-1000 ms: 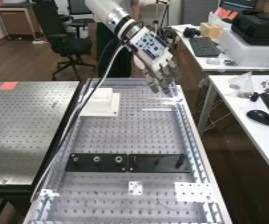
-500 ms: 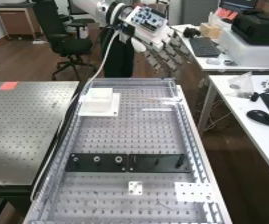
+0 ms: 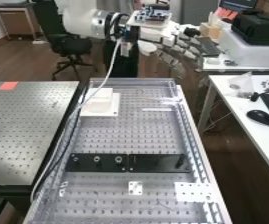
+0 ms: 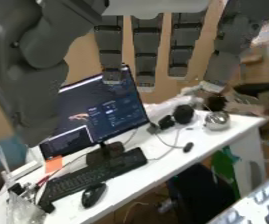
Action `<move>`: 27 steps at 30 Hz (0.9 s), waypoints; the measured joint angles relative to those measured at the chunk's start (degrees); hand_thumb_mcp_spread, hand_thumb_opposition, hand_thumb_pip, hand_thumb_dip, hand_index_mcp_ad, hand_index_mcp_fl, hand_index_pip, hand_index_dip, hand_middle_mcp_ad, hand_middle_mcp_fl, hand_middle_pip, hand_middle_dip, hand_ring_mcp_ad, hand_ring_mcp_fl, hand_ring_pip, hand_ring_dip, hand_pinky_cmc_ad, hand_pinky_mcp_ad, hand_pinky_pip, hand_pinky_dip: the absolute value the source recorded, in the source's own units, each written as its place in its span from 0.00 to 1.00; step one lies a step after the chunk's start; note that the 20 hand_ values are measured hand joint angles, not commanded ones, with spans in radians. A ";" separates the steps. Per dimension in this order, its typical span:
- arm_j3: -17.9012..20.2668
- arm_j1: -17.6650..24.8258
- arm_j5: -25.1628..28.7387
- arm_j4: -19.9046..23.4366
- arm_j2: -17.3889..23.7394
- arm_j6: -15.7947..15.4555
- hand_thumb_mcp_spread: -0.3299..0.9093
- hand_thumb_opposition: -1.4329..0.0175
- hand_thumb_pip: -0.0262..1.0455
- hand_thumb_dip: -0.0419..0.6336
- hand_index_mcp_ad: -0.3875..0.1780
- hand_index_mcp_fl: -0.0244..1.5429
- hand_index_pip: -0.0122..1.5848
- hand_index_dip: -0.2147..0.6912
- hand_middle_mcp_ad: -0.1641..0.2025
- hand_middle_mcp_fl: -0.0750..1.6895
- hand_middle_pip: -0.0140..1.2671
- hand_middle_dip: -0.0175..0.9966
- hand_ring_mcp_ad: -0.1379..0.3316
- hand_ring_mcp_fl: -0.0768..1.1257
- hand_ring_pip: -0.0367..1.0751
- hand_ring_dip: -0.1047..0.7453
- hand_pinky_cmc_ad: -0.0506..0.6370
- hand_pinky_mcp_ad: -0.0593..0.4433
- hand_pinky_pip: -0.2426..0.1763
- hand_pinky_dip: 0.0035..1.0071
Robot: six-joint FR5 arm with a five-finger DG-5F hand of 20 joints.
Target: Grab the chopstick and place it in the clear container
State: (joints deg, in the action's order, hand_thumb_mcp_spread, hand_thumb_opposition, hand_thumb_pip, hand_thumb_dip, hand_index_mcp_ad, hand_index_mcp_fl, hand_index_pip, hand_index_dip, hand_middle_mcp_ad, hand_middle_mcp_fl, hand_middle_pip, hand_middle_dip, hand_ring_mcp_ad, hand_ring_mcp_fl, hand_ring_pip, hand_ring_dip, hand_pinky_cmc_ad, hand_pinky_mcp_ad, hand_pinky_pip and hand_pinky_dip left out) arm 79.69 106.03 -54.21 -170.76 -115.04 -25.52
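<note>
- Plate [image 3: 194,192], white, lying flat on the bench [image 3: 98,199], well on the camera's side of the fingers.
- Bracket [image 3: 135,188], small and white, just beside that plate, also far from the fingers.
- Black bars [image 3: 161,163], end to end across the bench, closer to the fingers than the plate.
- Strip [image 3: 158,109], white, lower than the fingertips.
- Chopstick [image 3: 156,98], as far as I can tell: thin and pale, lying past the strip near the bench's far end, below the fingers and apart from them.
- Block [image 3: 99,102], white, low on the thumb's side of the fingers.
- Hand [image 3: 166,48], raised past the bench's far end, fingers extended and spread, gripping nothing.
- Monitor [image 4: 108,110], past the fingertips in the wrist view.
</note>
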 joint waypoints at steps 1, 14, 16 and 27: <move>1.38 -1.00 -2.30 2.43 0.51 -2.43 0.50 0.50 0.53 0.30 0.53 0.18 0.07 0.53 0.63 0.17 0.11 0.50 0.58 0.16 0.12 0.53 0.62 0.80 0.33 0.73; 13.29 -12.26 -25.84 22.73 3.88 -23.75 0.46 0.50 0.56 0.27 0.49 0.17 0.07 0.43 0.61 0.18 0.11 0.48 0.56 0.16 0.13 0.52 0.62 0.80 0.40 0.62; 13.21 -13.31 -27.93 22.48 3.83 -24.57 0.45 0.50 0.61 0.27 0.48 0.17 0.07 0.42 0.61 0.18 0.11 0.47 0.56 0.16 0.13 0.52 0.62 0.80 0.40 0.60; 7.50 -14.43 -29.02 14.03 1.75 -23.20 0.42 0.50 0.61 0.27 0.48 0.14 0.07 0.36 0.62 0.18 0.11 0.44 0.56 0.17 0.13 0.52 0.62 0.81 0.44 0.54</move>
State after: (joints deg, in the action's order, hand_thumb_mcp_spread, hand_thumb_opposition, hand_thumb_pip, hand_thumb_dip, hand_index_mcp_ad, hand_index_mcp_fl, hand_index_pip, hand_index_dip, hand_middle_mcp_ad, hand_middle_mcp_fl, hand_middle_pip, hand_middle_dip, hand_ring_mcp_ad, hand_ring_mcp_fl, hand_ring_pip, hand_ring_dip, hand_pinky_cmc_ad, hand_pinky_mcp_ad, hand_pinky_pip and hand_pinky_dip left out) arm 87.20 91.60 -83.23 -156.72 -113.29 -48.72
